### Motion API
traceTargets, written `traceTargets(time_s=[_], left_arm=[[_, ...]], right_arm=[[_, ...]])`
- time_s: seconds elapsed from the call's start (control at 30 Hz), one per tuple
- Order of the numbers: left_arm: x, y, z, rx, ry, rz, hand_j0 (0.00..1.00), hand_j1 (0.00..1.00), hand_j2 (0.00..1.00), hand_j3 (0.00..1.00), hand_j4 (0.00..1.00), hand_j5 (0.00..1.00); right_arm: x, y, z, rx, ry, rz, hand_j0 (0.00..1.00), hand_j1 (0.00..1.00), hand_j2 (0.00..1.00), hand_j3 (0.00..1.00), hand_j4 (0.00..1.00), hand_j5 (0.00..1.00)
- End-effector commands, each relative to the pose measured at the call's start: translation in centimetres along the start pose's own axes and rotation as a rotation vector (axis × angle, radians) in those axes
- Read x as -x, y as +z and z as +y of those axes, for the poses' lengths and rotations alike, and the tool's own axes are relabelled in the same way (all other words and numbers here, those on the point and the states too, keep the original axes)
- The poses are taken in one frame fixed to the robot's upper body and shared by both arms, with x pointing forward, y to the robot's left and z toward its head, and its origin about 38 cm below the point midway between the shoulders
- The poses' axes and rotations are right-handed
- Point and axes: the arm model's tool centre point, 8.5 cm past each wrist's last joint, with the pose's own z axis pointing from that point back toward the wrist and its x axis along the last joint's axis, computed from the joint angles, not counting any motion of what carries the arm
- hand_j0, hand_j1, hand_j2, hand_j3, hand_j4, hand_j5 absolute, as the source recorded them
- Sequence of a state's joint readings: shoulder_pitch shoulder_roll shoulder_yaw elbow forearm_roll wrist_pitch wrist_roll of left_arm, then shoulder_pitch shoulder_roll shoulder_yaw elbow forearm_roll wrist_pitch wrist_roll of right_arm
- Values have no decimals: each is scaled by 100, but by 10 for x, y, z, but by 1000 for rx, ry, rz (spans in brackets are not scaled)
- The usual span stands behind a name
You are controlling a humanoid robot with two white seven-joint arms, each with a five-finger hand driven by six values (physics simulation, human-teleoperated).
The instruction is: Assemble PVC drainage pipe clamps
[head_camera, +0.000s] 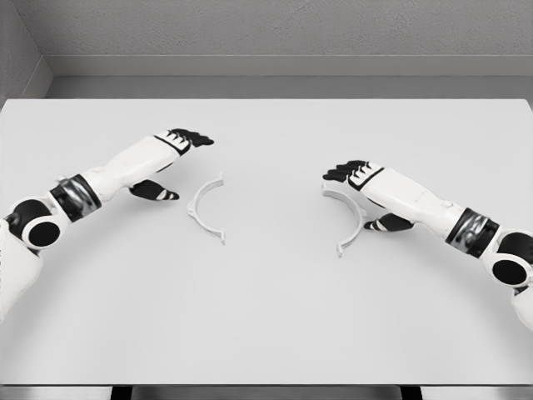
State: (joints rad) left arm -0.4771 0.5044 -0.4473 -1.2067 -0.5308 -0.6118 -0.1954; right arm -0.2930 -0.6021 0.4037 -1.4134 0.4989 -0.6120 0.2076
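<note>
Two white half-ring pipe clamp pieces lie flat on the white table. The left clamp half curves with its open side to the right. The right clamp half opens to the left, and its upper end runs under my right hand. My left hand hovers just left of the left half, fingers spread, thumb low, holding nothing. My right hand sits over the top of the right half with fingers extended and thumb below; no grasp shows.
The table's far edge is separated from a grey wall at the back by a strip of floor. Its near edge runs along the bottom of the view. Both forearms stretch in from the lower corners.
</note>
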Motion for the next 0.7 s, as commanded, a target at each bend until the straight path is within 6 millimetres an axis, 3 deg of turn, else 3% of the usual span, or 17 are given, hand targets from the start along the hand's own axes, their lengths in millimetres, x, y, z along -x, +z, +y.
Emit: traceTargets(time_s=[0.0, 0.3, 0.67], left_arm=[[-3, -4, -4, 4, 9, -8, 100, 100, 100, 100, 100, 100], [-10, -9, -10, 12, 17, -27, 100, 100, 100, 100, 100, 100], [-1, -2, 0, 1, 10, -6, 100, 100, 100, 100, 100, 100]], right_arm=[[3, 1, 2, -2, -9, 8, 100, 100, 100, 100, 100, 100], [10, -1, 4, -4, -18, 28, 100, 100, 100, 100, 100, 100], [6, -9, 5, 0, -18, 15, 100, 100, 100, 100, 100, 100]])
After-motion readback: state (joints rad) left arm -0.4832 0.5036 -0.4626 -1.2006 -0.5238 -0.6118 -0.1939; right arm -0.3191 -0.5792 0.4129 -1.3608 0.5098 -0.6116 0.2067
